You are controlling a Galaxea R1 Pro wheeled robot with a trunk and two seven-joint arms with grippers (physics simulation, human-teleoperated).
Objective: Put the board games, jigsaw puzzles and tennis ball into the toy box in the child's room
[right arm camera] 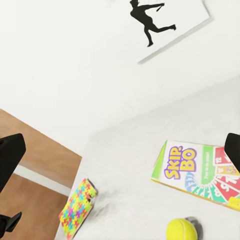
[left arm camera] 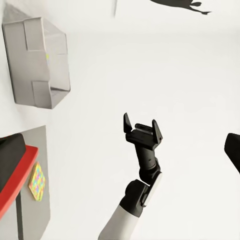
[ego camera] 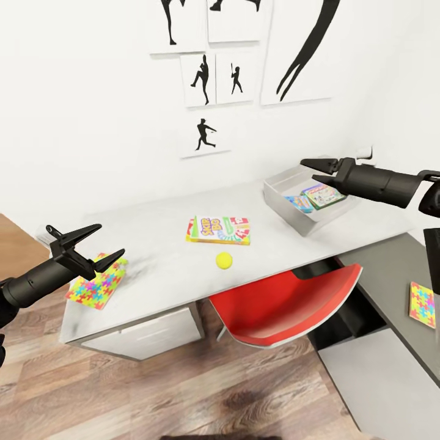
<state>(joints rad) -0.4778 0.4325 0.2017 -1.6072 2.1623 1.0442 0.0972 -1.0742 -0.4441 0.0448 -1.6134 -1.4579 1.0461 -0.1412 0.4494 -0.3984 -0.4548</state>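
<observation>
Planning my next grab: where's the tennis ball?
In the head view, the tennis ball sits on the table near its front edge, just in front of the Skip-Bo box.

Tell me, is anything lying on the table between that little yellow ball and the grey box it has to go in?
Nothing visible. The tennis ball sits on bare table; the Skip-Bo game lies beside it, off the path toward the toy box.

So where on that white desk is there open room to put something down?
The widest bare stretch of the table runs along the wall, behind the Skip-Bo box and between the puzzle and the toy box. A narrower strip lies between puzzle and ball. The bin already holds two game boxes, with the right gripper over it.
</observation>
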